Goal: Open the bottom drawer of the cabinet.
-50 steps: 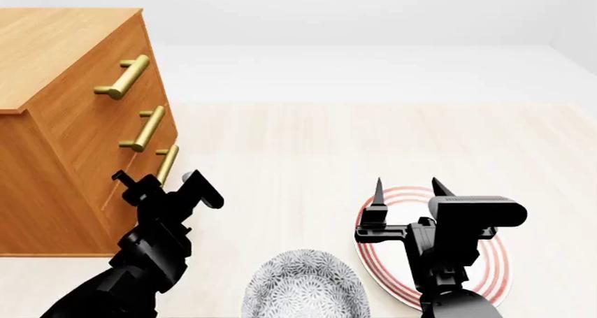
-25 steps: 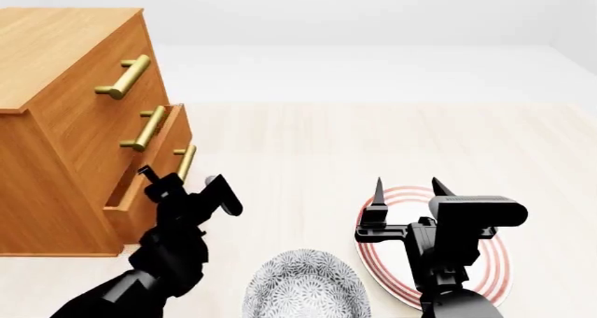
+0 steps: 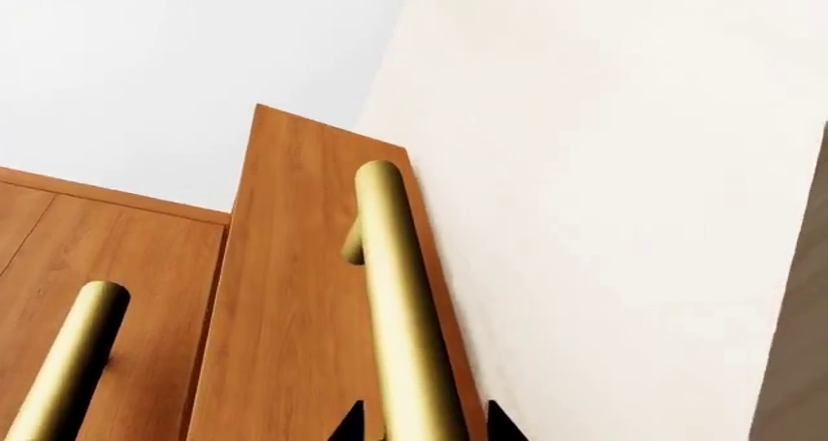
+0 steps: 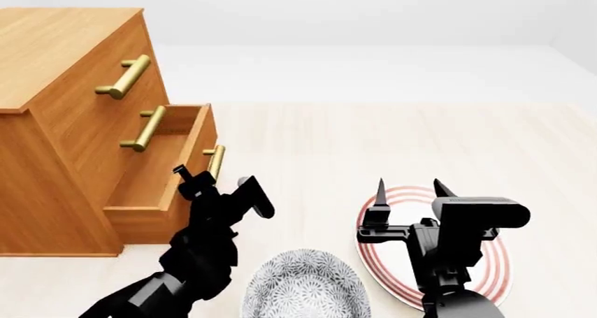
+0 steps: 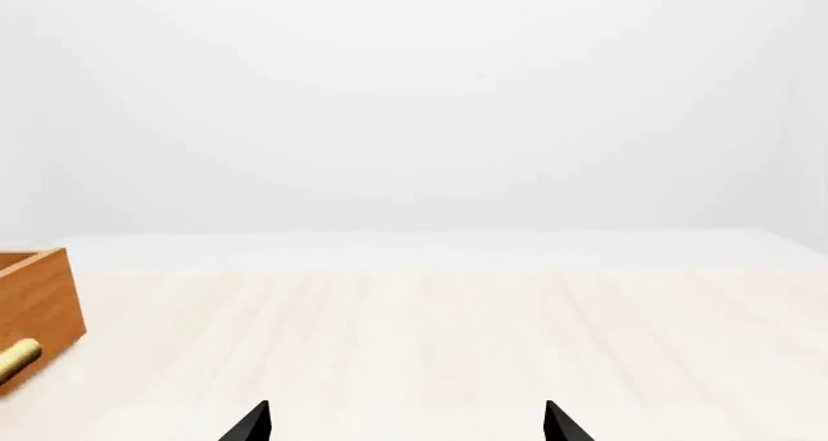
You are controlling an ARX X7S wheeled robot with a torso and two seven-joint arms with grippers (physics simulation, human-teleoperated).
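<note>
While the bottom drawer [image 4: 177, 171] is standing partly pulled out of the cabinet [image 4: 56, 122], the left gripper [image 4: 222, 185] is gripping its brass handle [image 4: 214, 162], fingertips [image 3: 347, 424] sitting on either side of the bar in the left wrist view. Right of the cabinet, the right gripper [image 4: 407, 186] is hovering with its fingers spread apart over a red-ringed plate [image 4: 494, 262]. Beside that plate a patterned bowl [image 4: 306, 286] is sitting.
</note>
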